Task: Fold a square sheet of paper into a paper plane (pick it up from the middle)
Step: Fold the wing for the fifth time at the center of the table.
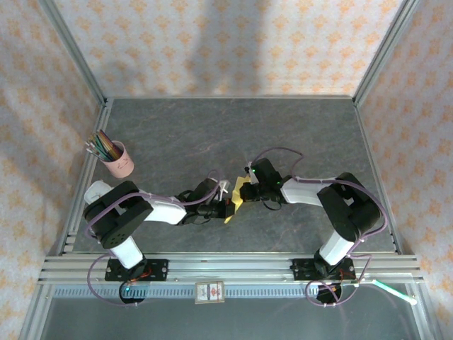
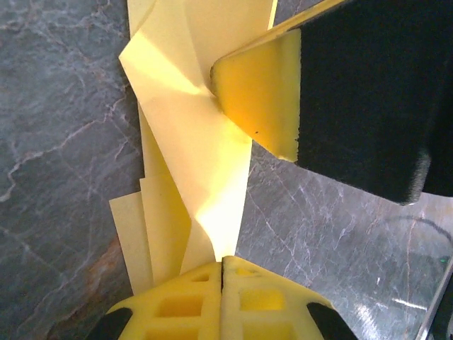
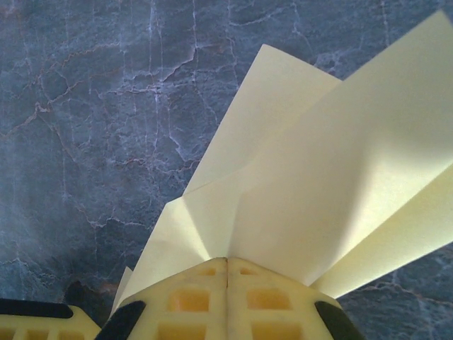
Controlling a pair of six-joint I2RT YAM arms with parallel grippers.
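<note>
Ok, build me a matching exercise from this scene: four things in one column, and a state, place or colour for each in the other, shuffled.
Things:
1. yellow paper
2. pink cup
3. right gripper
4. table

Descriptions:
A. dark grey, marbled
B. shut on the paper
C. creased, pinched at two ends
D. upright near the left edge

Pairs: 1-C, 2-D, 3-B, 4-A

The sheet of paper (image 2: 191, 142) is thin and matt, the table (image 2: 56, 142) smooth like veined dark stone.
</note>
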